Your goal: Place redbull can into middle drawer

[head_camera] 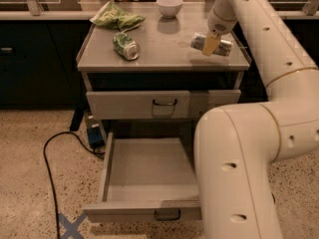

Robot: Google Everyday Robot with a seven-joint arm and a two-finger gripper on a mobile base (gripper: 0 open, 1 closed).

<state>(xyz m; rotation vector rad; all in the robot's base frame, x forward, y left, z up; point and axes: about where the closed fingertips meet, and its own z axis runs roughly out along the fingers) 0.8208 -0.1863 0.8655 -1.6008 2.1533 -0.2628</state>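
Note:
The redbull can [223, 46], slim and silver, lies sideways in my gripper [211, 44] at the right side of the cabinet top [164, 54]. The gripper is shut on it, and one tan finger crosses the can's front. The can sits slightly above the top, with a shadow under it. The middle drawer [149, 171], grey, is pulled out and open below, with its dark wire handle [167, 216] at the front. My white arm [249, 148] hides the drawer's right part.
A stubby green can [125, 46] lies on the left of the cabinet top. A green bag [117, 18] and a white bowl [169, 6] sit at the back. The upper drawer [149, 104] is closed. A black cable [50, 173] runs over the floor on the left.

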